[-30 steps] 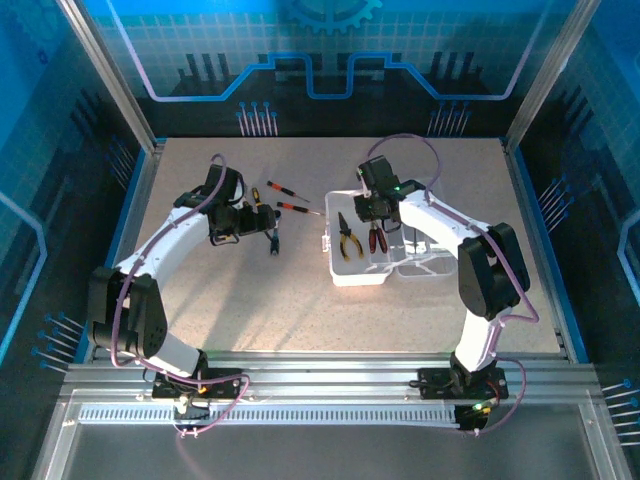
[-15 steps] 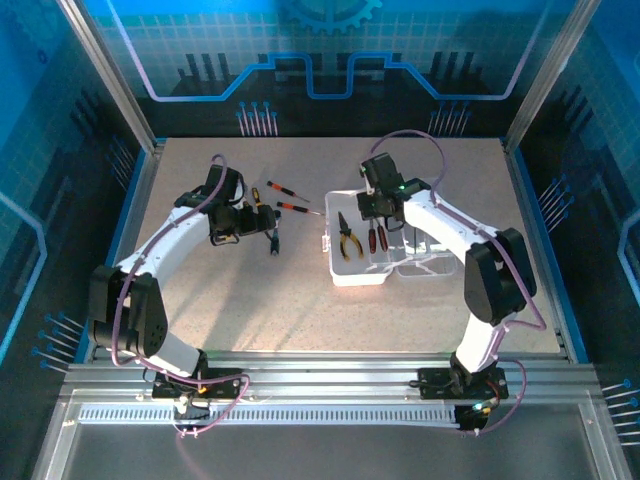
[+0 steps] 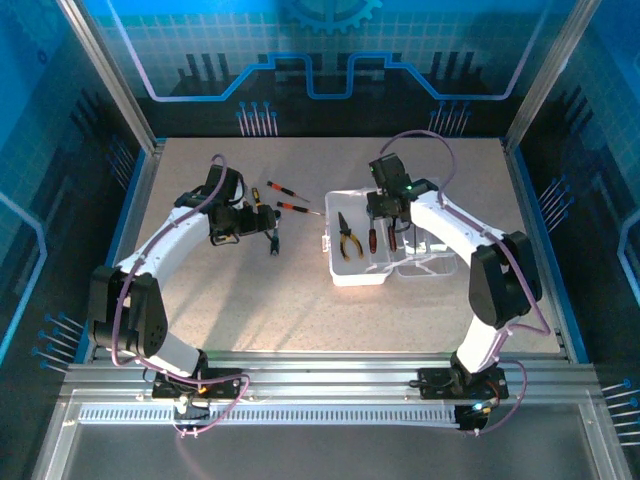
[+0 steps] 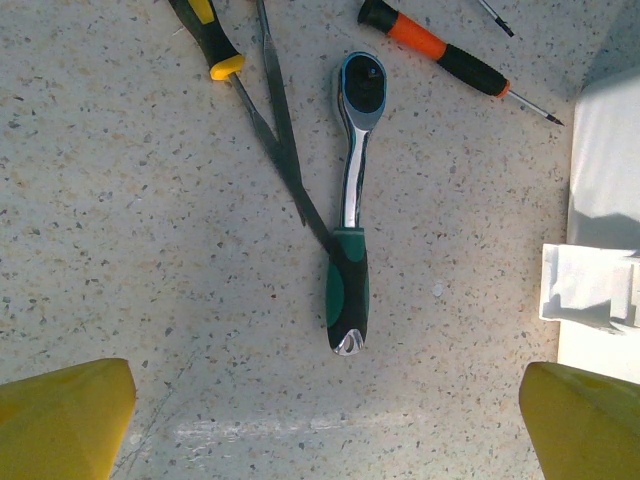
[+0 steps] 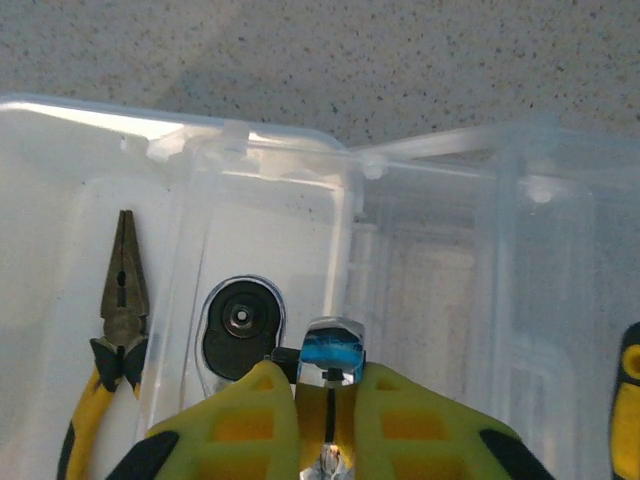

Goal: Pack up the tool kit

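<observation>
The clear case (image 3: 345, 277) stands on the desk (image 3: 250, 310), right of centre, lid (image 3: 425, 262) open, pliers (image 5: 120, 290) inside. Over it the right tool (image 5: 328, 385) is clamped on a small chrome-headed piece (image 5: 333, 352), perhaps a driver. Released above the divider (image 5: 350, 250), it could lie crooked and block the lid. Left, the left tool (image 4: 325, 418) hangs with fingers (image 4: 60, 425) apart above a green-handled ratchet (image 4: 348, 290).

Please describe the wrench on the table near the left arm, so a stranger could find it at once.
On the speckled table, left of the clear case, loose tools lie by the left gripper. The ratchet wrench is among them: it alone has a chrome shaft, a round head and a green-and-black handle, unlike the orange-and-black screwdriver beside it.
</observation>
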